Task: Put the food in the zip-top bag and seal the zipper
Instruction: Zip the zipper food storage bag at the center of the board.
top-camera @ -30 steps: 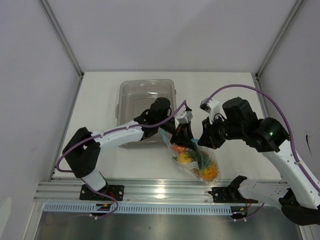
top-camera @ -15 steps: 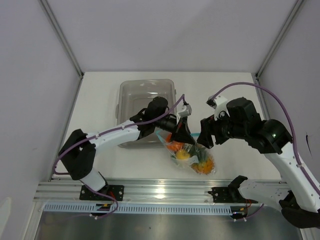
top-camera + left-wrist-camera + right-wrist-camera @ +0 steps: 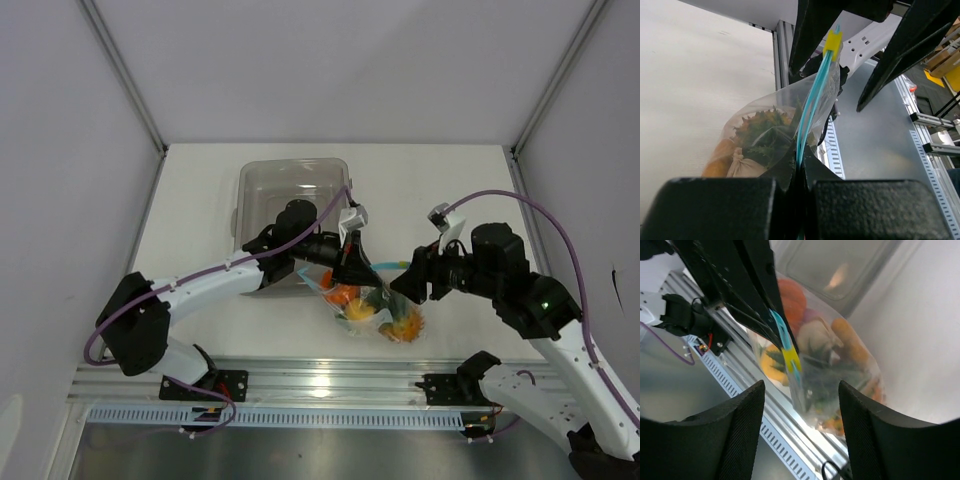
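Beside the tray (image 3: 290, 165) — crinkly clear bag (image 3: 385, 318), zipper (image 3: 812, 100) in left jaws; right jaws wide.

The right fingers (image 3: 730, 440), clamped a second ago on the mouth of the clear crinkly plastic zip-top bag (image 3: 380, 318), have sprung apart. They now stand one on each side of the light blue zipper strip (image 3: 781, 337), close to its yellow tab (image 3: 790, 359) (neither touches it in the right wrist view). The right arm has sunk lower, toward its base. The left arm has stretched out flatter, its shoulder swung leftward, and the left fingers (image 3: 725, 210) have pinched fully shut on the strip. The bag has moved a little left above the white desk (image 3: 450, 190), away from the near metal rail (image 3: 300, 380).
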Controlling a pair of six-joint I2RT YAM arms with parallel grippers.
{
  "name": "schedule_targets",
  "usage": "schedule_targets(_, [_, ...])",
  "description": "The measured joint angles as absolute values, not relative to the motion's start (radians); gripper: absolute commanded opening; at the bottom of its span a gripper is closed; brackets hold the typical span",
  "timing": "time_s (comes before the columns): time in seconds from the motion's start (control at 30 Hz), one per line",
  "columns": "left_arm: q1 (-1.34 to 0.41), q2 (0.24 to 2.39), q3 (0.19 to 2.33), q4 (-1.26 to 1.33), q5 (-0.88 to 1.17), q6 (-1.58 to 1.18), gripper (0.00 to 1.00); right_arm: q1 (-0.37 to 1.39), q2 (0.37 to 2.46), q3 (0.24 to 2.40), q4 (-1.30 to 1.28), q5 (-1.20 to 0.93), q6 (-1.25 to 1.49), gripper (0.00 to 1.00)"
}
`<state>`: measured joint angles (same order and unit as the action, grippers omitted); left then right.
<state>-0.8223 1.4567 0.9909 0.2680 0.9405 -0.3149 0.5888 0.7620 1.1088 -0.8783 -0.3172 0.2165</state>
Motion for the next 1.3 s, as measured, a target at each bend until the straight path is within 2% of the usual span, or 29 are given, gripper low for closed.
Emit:
schedule_targets(0.07, [-0.822, 1.457, 0.982, 0.272, 0.941, -0.323, 0.01, 0.587, 0.769, 1.085, -0.822, -0.359, 0.216, 0.55])
schedule_targets(0.1, [-0.822, 1.457, 0.98, 0.274, 0.941, -0.326, 0.01, 0.587, 0.776, 1.076, -0.796, -0.381, 0.215, 0.45])
schedule_targets(0.2, [-0.822, 1.456, 0.98, 0.281, 0.941, -0.335, 0.01, 0.585, 0.791, 1.055, -0.731, -0.431, 0.215, 0.29])
schedule_targets(0.5, [-0.822, 1.455, 0.976, 0.299, 0.937, -0.346, 0.01, 0.573, 0.751, 1.003, -0.673, -0.475, 0.218, 0.45])
schedule_targets(0.63, [-0.822, 1.455, 0.968, 0.329, 0.938, -0.367, 0.01, 0.56, 0.707, 0.97, -0.663, -0.478, 0.233, 0.44])
schedule_targets(0.67, [-0.822, 1.455, 0.966, 0.332, 0.938, -0.371, 0.01, 0.556, 0.698, 0.959, -0.661, -0.48, 0.236, 0.43])
schedule_targets(0.77, [-0.821, 1.455, 0.961, 0.337, 0.938, -0.384, 0.01, 0.545, 0.686, 0.94, -0.659, -0.484, 0.239, 0.29])
schedule_targets(0.8, [-0.82, 1.455, 0.961, 0.34, 0.94, -0.387, 0.01, 0.542, 0.686, 0.935, -0.656, -0.485, 0.239, 0.15])
schedule_targets(0.87, [-0.82, 1.453, 0.956, 0.355, 0.946, -0.396, 0.01, 0.536, 0.686, 0.929, -0.652, -0.488, 0.243, 0.0])
schedule_targets(1.07, [-0.817, 1.444, 0.944, 0.385, 0.949, -0.411, 0.01, 0.521, 0.683, 0.921, -0.627, -0.499, 0.255, 0.0])
schedule_targets(1.13, [-0.815, 1.444, 0.944, 0.389, 0.956, -0.413, 0.13, 0.518, 0.681, 0.913, -0.615, -0.509, 0.258, 0.0])
schedule_targets(1.2, [-0.812, 1.443, 0.944, 0.4, 0.969, -0.417, 0.34, 0.514, 0.682, 0.911, -0.616, -0.518, 0.258, 0.0])
schedule_targets(1.3, [-0.807, 1.433, 0.944, 0.415, 0.976, -0.423, 0.5, 0.513, 0.69, 0.909, -0.619, -0.537, 0.253, 0.0])
